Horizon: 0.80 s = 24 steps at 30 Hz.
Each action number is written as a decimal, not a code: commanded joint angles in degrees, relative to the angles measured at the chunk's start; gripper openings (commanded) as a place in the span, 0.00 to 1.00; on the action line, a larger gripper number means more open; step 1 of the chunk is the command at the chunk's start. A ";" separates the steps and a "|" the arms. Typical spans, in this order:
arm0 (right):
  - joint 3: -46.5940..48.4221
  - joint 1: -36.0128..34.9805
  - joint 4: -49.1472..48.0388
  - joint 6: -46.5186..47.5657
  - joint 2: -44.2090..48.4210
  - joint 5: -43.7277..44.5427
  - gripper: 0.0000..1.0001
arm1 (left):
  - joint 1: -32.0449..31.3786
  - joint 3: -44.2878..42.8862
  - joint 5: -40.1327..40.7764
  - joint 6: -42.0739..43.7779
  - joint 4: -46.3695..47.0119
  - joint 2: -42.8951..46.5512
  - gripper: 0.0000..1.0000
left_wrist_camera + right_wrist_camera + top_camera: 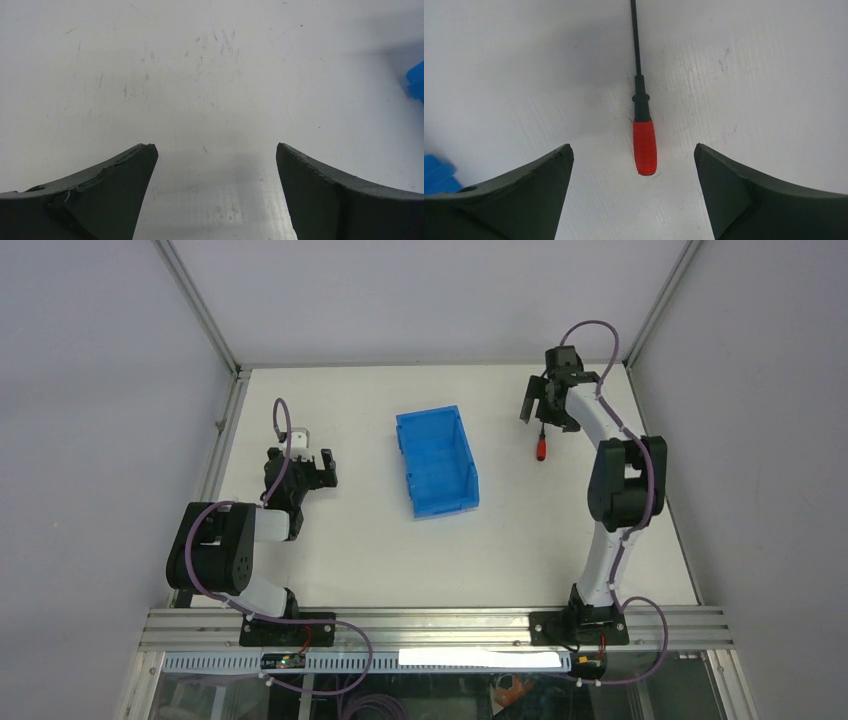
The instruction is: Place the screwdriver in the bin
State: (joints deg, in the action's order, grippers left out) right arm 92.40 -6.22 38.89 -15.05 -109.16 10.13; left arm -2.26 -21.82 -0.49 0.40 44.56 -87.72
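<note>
The screwdriver (541, 447) lies flat on the white table at the back right, its red handle (644, 147) toward the camera and its thin black shaft (635, 45) pointing away. My right gripper (634, 150) hangs open just above it, and the handle's end lies between the two fingertips without touching either. The blue bin (437, 461) stands empty in the middle of the table, left of the screwdriver; a blue corner of it (436, 172) shows at the left edge of the right wrist view. My left gripper (215, 150) stands open over bare table at the left.
Grey walls enclose the table on three sides, with metal corner posts (200, 310) at the back. An aluminium rail (430, 625) runs along the near edge by the arm bases. A blue edge of the bin (416, 80) shows at the right of the left wrist view.
</note>
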 commanded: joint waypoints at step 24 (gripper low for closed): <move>2.05 -0.19 4.94 0.15 -2.99 -0.25 0.01 | -0.37 -0.15 -0.56 -0.93 1.52 1.37 0.99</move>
State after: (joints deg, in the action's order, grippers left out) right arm 93.82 -6.22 43.46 -15.97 -121.27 10.28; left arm -2.26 -21.82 -0.51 0.40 44.56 -87.72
